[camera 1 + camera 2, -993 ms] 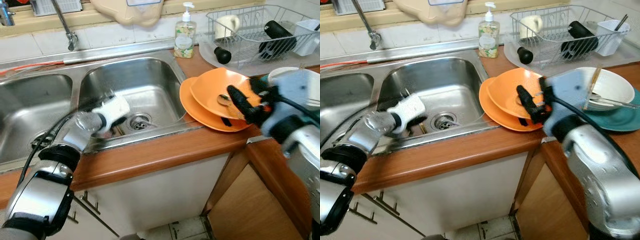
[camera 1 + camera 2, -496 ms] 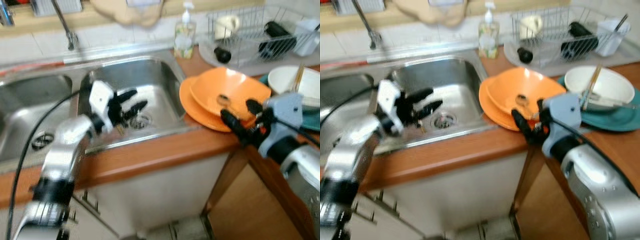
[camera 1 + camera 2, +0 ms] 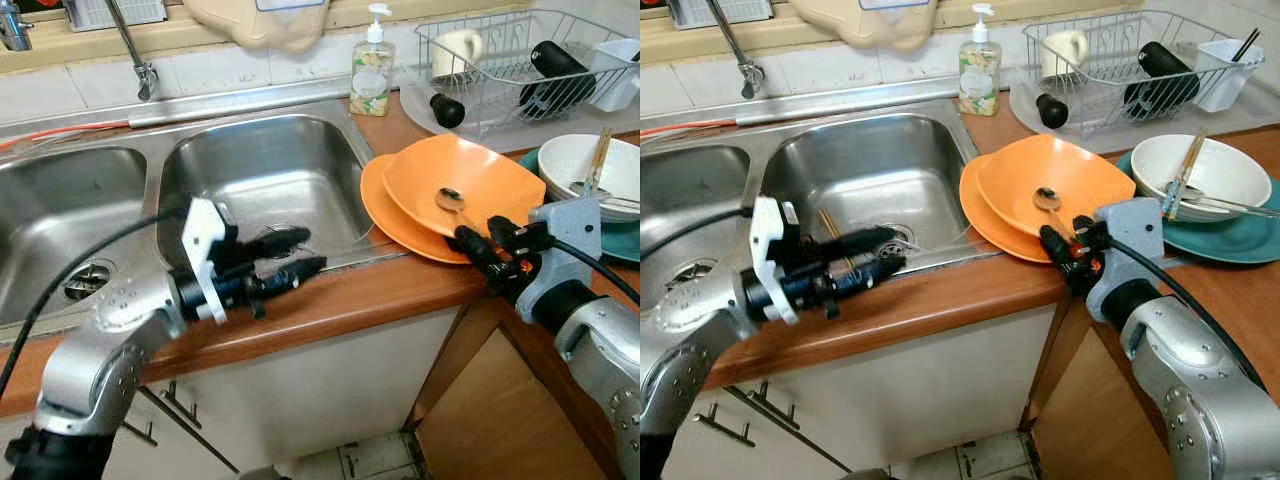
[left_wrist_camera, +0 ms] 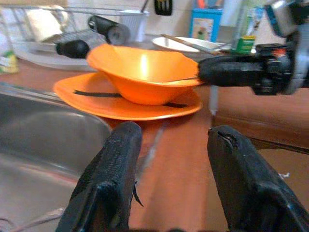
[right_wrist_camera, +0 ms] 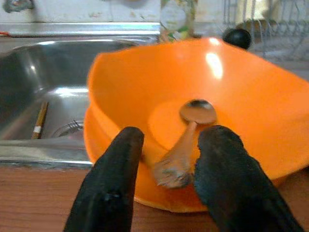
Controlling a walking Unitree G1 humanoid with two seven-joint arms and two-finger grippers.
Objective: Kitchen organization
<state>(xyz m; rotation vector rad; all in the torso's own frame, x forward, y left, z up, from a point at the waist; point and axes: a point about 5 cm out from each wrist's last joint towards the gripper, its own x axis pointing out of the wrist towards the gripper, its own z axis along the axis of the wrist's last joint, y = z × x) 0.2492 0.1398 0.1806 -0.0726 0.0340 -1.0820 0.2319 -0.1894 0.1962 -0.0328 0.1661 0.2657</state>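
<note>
An orange bowl (image 3: 470,180) sits on an orange plate (image 3: 385,215) on the wooden counter, right of the sink. A metal spoon (image 3: 450,200) lies in the bowl, its handle toward the near rim. My right gripper (image 3: 478,238) is at that near rim, open, with the spoon handle (image 5: 176,159) between its fingers (image 5: 111,193) and untouched. My left gripper (image 3: 312,250) hovers over the front edge of the right sink basin (image 3: 250,170), open and empty, pointing toward the bowl (image 4: 145,72). A chopstick (image 3: 830,225) lies in that basin near the drain.
A white bowl (image 3: 1195,170) with chopsticks and a spoon stands on a teal plate (image 3: 1240,240) at the right. Behind are a wire dish rack (image 3: 500,60) with a mug and utensils, a soap bottle (image 3: 370,65) and the faucet (image 3: 130,45). A second basin (image 3: 60,210) lies left.
My left gripper rose out of the right basin and swung to the counter's front edge, pointing right. My right gripper came down to the bowl's near rim.
</note>
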